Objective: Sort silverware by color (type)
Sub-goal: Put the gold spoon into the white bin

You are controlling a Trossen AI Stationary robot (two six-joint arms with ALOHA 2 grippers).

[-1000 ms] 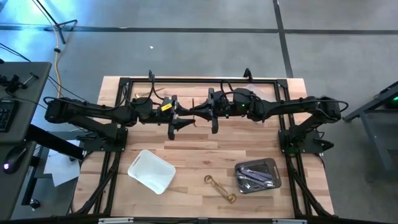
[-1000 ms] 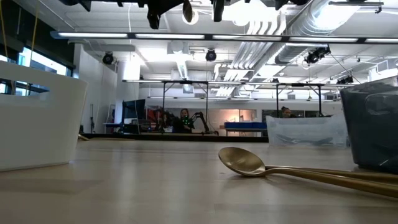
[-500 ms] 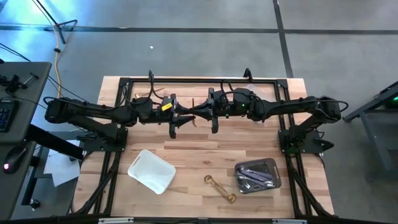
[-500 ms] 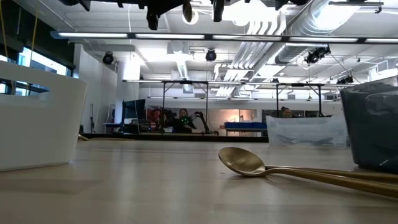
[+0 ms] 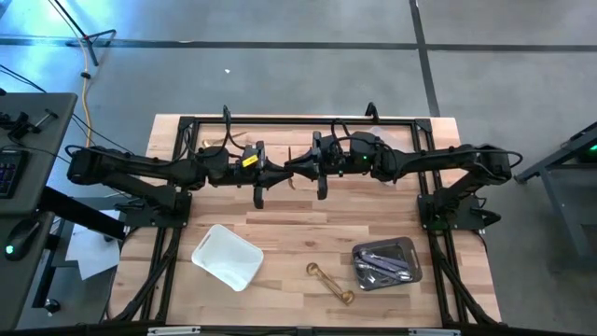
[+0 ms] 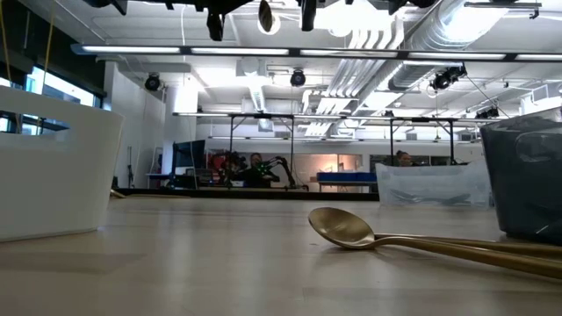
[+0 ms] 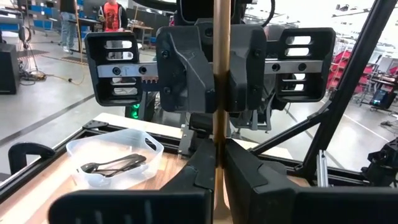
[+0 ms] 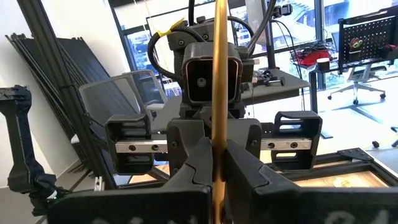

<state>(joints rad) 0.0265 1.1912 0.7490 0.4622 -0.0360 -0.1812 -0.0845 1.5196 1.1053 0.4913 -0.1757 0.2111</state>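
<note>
A gold spoon [image 7: 219, 106] stands upright high over the middle of the table, bowl end [image 6: 264, 16] down. My two grippers face each other and are both shut on its handle. My left gripper [image 7: 217, 158] comes from the table's left [image 5: 269, 177], my right gripper [image 8: 217, 158] from the right [image 5: 315, 174]. Gold silverware [image 5: 331, 283] lies flat on the wood near the front edge, a spoon bowl [image 6: 344, 229] showing in the low view. Dark silverware [image 5: 381, 264] lies in a clear tray. My left gripper pinches the upright spoon's handle [image 7: 218, 146] between its two fingers. The fingers come level from the table's left and lie across the handle. The spoon is clear of the table. My right gripper pinches the same handle [image 8: 218, 146] between its two fingers, level from the table's right, across it.
A white tray [image 5: 227, 256] stands at the front left. The clear tray [image 5: 410, 254] with the dark pieces stands at the back right. Black frame rails [image 5: 298, 119] border the table. People show in the room beyond.
My left gripper has shut on the gold spoon's handle, which my right gripper was holding upright. Neither arm nor the spoon has shifted otherwise.
</note>
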